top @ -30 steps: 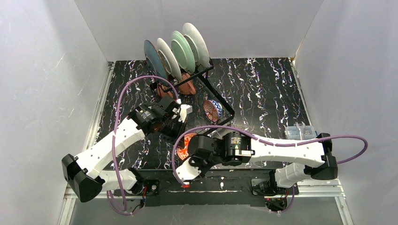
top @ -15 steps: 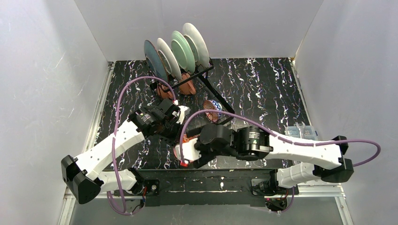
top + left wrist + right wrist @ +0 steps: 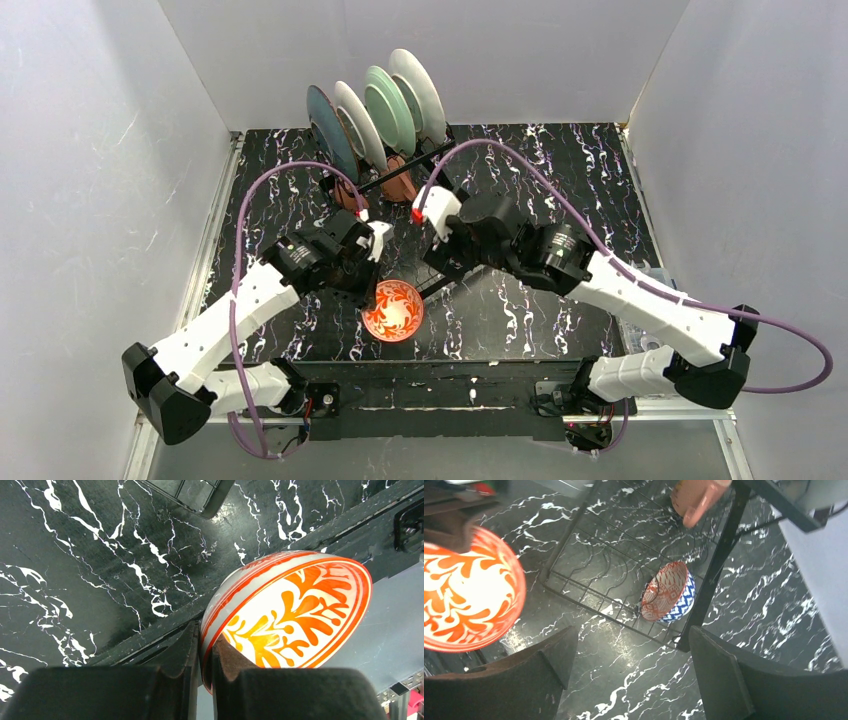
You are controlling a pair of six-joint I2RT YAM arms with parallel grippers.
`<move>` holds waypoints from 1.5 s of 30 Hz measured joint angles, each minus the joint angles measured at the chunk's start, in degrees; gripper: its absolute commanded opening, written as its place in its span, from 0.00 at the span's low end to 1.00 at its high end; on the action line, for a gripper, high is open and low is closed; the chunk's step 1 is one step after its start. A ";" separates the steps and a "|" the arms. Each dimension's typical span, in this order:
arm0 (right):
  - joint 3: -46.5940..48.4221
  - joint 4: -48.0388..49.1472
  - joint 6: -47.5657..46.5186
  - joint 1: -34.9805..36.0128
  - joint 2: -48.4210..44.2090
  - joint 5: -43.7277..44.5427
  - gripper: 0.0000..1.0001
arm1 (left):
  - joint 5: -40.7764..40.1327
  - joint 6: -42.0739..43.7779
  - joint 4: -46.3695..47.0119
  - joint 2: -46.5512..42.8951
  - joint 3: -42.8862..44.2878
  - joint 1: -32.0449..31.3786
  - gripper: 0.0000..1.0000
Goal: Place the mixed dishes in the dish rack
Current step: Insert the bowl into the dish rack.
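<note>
I am looking at a black tabletop [image 3: 560, 170] with a marble pattern veined in white, closed in by white walls [image 3: 100, 150] on three sides. Directly on it stands a large black wire dish rack [image 3: 614, 580], set askew in the far left part. Its flat grid base lies on the surface, and the marble shows through the wires. By the right edge I make out a corner of a clear plastic box [image 3: 657, 271], mostly hidden. A black mounting plate [image 3: 470, 390] runs along the near edge.

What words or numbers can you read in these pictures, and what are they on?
None: no word, number or sign can be read anywhere.
Orange-red bowl: only leafy swirls, no letters.
Blue-sided bowl in the dish rack: only zigzags and criss-cross lines, no letters.
</note>
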 measured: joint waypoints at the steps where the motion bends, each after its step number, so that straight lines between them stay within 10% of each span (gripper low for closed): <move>1: 0.22 -0.13 1.73 -1.66 0.35 -0.52 0.91 | 0.37 0.15 0.11 -0.35 -0.04 0.59 0.00; 13: -4.59 0.24 16.94 -15.74 0.98 -9.75 0.98 | 6.62 1.25 2.45 -5.14 -1.92 9.51 0.00; 45: -30.29 30.14 61.37 -18.43 -18.49 -30.29 0.98 | 26.77 -12.70 26.49 -16.83 -15.63 21.22 0.00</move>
